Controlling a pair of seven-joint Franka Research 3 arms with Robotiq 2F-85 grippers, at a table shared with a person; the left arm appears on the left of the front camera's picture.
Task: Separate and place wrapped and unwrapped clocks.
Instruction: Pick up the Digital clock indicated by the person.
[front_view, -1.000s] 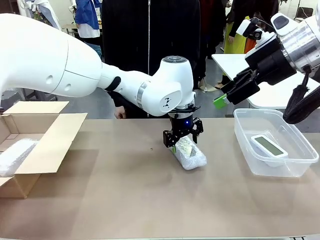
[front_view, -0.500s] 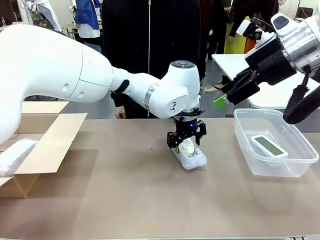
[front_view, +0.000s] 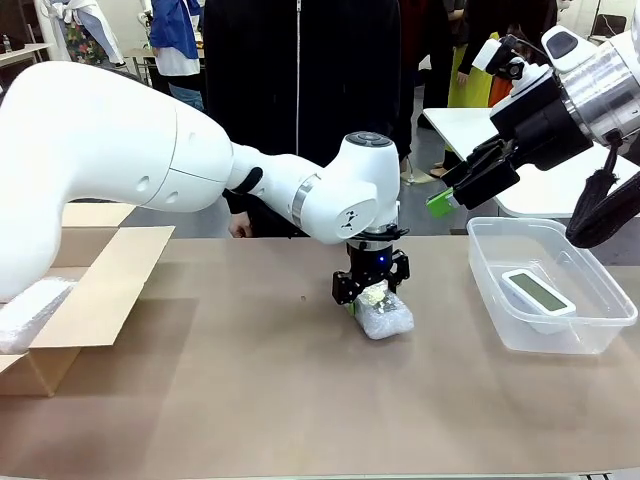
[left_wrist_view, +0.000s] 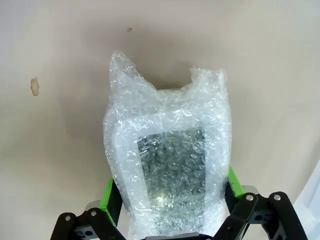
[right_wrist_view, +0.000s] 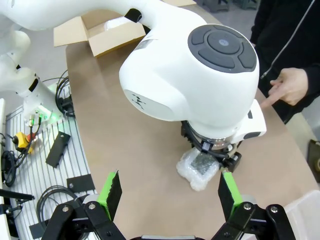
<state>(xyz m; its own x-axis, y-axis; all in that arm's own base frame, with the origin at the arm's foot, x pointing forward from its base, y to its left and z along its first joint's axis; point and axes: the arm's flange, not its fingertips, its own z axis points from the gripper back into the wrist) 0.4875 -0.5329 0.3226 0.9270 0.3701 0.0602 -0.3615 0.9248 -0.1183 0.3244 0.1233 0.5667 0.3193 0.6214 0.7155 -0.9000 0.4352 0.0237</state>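
The left gripper points straight down at table centre, its open green pads flanking the bubble-wrapped clock, seemingly not yet pinching. The right gripper hovers open at two o'clock above the tub holding the bare clock.

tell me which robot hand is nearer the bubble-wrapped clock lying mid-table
Left. The left hand is down over the whitish bubble-wrapped rectangular clock, open fingers straddling its sides. The right hand hangs open in the air, up and off to the clock's right.
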